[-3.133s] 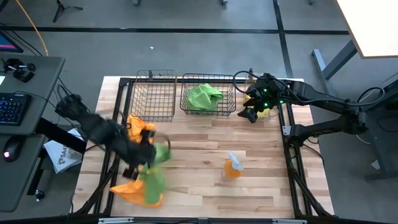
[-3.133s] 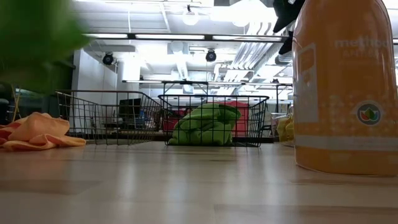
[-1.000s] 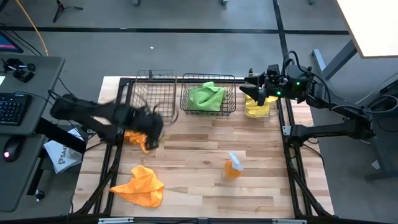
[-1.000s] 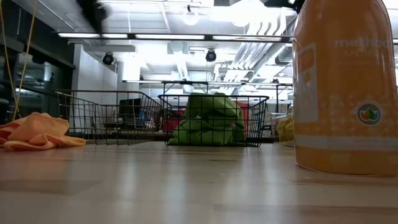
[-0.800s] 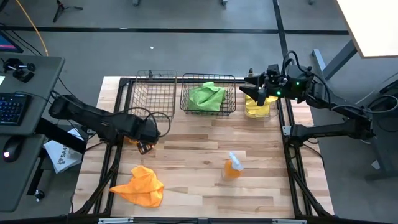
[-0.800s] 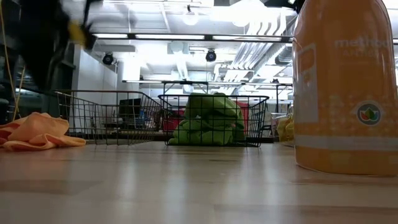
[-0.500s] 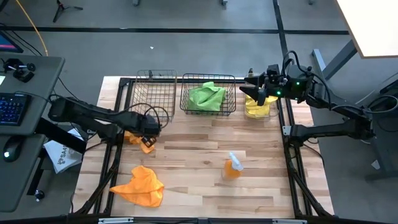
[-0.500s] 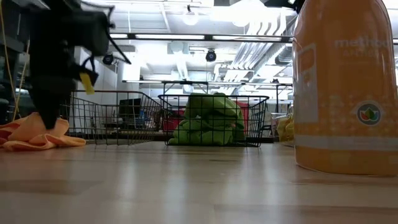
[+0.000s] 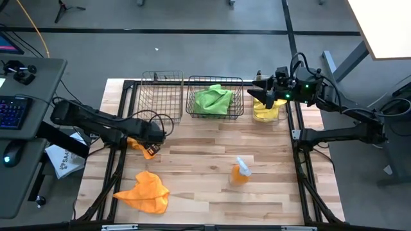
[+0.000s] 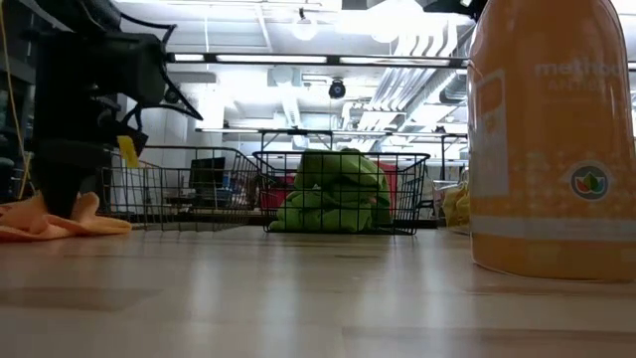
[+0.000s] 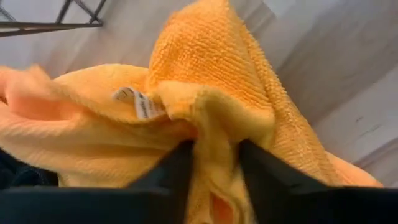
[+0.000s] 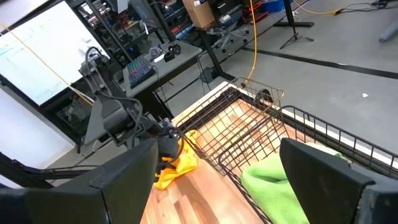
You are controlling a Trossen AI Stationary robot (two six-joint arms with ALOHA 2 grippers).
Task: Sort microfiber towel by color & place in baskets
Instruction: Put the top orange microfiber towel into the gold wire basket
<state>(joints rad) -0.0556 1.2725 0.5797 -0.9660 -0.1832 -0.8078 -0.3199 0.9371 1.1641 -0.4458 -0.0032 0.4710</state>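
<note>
Bare boards between spray bottle [image 9: 241,171] and baskets [image 9: 215,97], seemingly.

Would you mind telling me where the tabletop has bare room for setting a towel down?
Free: the planks between the spray bottle and the front orange towel, and the strip before the green-filled basket. Crowded: the left pincer pinches an orange towel before the empty basket; the right pincer hovers over the clear bin.

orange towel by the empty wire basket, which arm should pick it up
Left. The left gripper is already down on that orange towel, with cloth bunched between its fingers just in front of the empty wire basket. The right gripper hangs open over the clear bin, across the table.
</note>
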